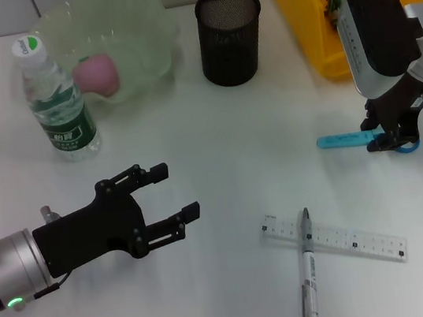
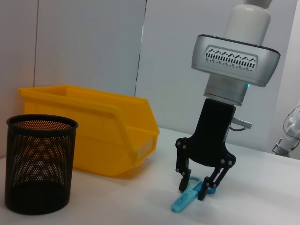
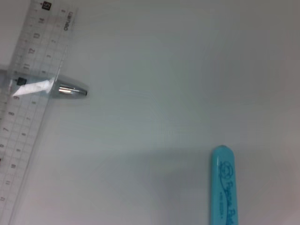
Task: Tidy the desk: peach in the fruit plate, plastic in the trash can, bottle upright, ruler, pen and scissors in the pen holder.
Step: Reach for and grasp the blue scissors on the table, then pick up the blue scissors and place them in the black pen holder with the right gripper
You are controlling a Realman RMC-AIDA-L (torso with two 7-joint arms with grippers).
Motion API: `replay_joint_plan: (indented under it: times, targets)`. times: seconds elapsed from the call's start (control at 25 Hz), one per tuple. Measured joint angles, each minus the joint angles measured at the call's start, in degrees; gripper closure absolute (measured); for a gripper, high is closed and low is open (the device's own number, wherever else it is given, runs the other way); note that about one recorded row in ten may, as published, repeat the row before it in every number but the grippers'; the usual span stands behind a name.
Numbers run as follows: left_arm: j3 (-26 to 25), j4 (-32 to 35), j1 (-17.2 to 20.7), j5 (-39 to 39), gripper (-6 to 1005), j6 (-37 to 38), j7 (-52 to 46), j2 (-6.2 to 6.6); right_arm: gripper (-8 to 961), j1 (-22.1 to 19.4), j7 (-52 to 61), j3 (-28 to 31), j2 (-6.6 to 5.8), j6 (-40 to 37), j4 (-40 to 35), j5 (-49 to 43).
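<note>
My right gripper (image 1: 390, 141) is down at the table, its fingers part open around the handle end of the blue scissors (image 1: 344, 139), which lie flat; the left wrist view shows the fingers around the scissors (image 2: 183, 201). The scissors' blue sheath (image 3: 224, 187) shows in the right wrist view. My left gripper (image 1: 170, 192) is open and empty, low over the table's left front. The clear ruler (image 1: 335, 237) and pen (image 1: 307, 268) lie crossed at the front. The black mesh pen holder (image 1: 230, 34) stands at the back. The peach (image 1: 95, 74) sits in the green fruit plate (image 1: 148, 24). The bottle (image 1: 55, 98) stands upright.
A yellow bin (image 1: 310, 16) stands at the back right, close behind my right arm, with something small inside it. The bottle stands just in front of the fruit plate's left side. The ruler (image 3: 28, 103) and pen tip (image 3: 70, 90) also show in the right wrist view.
</note>
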Motion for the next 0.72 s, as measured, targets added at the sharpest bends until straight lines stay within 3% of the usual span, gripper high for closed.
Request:
replay_joint_plan:
  times: [0.4, 0.72]
  targets:
    - [-0.35, 0.0, 0.0, 0.0, 197, -0.01, 0.04, 0.0, 665, 0.3, -0.21, -0.3, 0.1, 0.24, 0.81, -0.53]
    - [-0.44, 0.11, 0.0, 0.0, 197, 0.01, 0.06, 0.0, 719, -1.58, -1.31, 3.31, 0.16, -7.36, -9.45, 1.6]
